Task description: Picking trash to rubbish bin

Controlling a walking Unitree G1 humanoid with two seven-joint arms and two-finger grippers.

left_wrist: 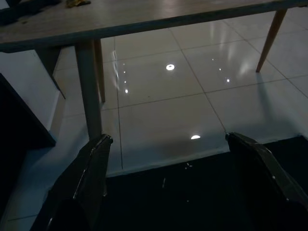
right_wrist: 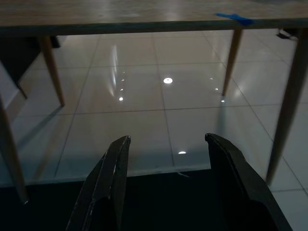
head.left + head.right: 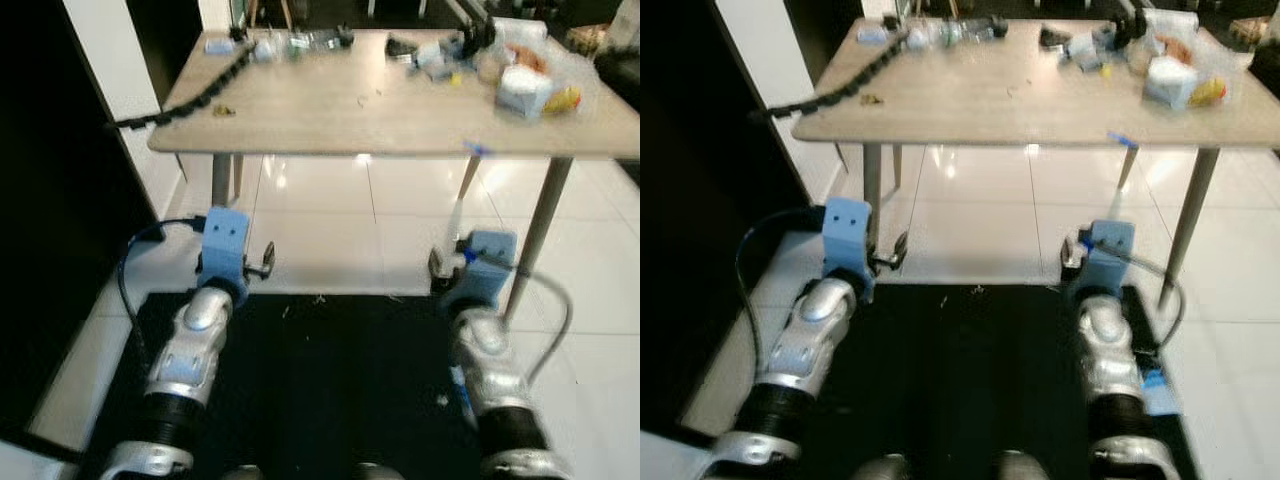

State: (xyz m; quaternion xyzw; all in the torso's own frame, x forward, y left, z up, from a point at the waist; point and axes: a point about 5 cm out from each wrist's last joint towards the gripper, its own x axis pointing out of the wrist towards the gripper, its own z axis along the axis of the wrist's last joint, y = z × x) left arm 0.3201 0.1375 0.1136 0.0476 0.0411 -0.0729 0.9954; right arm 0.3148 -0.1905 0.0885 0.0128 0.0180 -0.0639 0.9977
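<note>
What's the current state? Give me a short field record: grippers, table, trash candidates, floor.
left gripper: open, holding nothing, held high over the black mat, short of the table
right gripper: open, holding nothing, also high over the mat
table: wooden, straight ahead, slightly below gripper height
trash candidates: clutter of wrappers and bags at the table's far right; small scrap near the left edge
other items: black cable chain trailing off the table's left side; blue tape on the front edge
floor: glossy white tiles under the table
rubbish bin: cannot tell where
</note>
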